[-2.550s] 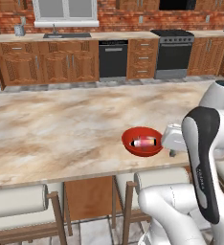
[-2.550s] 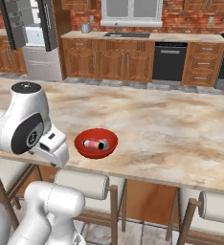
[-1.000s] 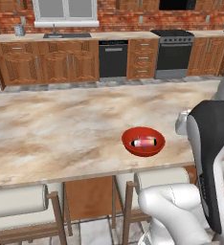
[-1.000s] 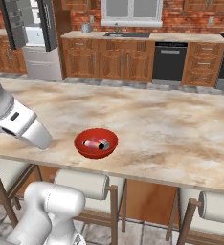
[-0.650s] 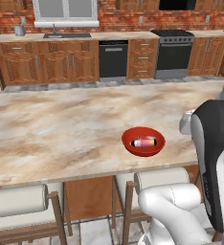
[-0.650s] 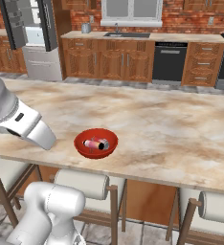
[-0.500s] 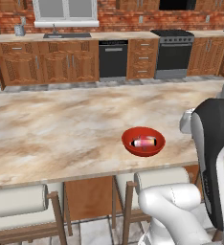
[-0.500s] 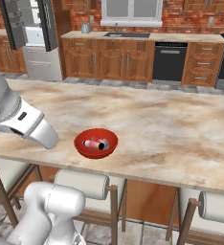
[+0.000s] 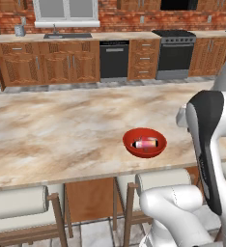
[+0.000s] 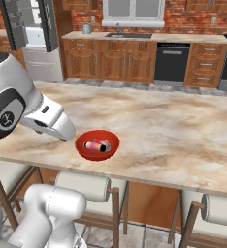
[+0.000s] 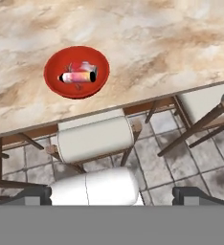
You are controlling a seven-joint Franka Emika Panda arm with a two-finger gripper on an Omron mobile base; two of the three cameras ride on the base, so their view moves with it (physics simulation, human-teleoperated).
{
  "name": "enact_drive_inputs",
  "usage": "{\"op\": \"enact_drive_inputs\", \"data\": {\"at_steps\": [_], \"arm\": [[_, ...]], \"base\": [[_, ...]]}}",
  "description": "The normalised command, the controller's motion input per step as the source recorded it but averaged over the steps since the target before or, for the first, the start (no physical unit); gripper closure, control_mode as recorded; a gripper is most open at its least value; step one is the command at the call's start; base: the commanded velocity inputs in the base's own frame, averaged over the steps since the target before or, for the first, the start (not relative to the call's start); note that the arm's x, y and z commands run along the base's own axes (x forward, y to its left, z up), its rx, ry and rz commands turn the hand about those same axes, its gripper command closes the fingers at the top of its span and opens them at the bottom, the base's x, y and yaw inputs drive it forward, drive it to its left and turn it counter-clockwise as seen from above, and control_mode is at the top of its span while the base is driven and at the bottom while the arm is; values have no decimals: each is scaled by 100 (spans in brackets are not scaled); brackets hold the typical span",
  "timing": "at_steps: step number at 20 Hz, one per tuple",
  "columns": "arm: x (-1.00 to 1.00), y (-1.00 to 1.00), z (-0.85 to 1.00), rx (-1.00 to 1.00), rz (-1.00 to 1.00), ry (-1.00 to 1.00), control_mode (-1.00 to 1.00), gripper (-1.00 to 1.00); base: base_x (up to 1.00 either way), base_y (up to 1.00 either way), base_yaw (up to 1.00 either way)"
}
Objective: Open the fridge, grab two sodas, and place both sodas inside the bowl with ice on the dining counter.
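Note:
The red bowl (image 9: 144,143) (image 10: 97,145) (image 11: 76,72) sits on the dining counter (image 9: 62,130) near its front edge. Two sodas (image 11: 78,76) (image 10: 97,146) lie on their sides inside it, a pale pink-white one in front and a red one behind. My gripper (image 11: 116,195) is open with nothing between its widely spread fingertips (image 11: 33,194). It hangs above the stools, off the counter's edge and apart from the bowl. In the right base view the white hand (image 10: 50,121) is just left of the bowl. The fridge (image 10: 35,34) stands at the far back left, its doors apparently open.
Cream-cushioned stools (image 9: 163,181) (image 10: 84,186) (image 11: 95,139) are tucked under the counter's near edge. The wall counter with sink, dishwasher (image 9: 114,60) and stove runs along the back. My own arm (image 9: 206,144) fills the right of the left base view.
The hand has risen from beside the bowl and has since swung slightly toward the bowl. The bowl and sodas have not moved.

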Motion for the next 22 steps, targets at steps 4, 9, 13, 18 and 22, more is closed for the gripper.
{"op": "enact_drive_inputs", "data": {"at_steps": [4, 9, 13, 18, 22], "arm": [[49, -5, -21, 0, 5, 6, -100, -100], [51, -3, -23, 1, 5, 8, -100, -100], [47, -3, -24, 1, 5, 8, -100, -100], [41, 0, -26, 1, 4, 7, -100, -100], [36, 0, -27, 2, 4, 7, -100, -100]], "base": [[0, 0, 0], [0, 0, 0], [0, 0, 0], [0, 0, 0], [0, 0, 0]]}}
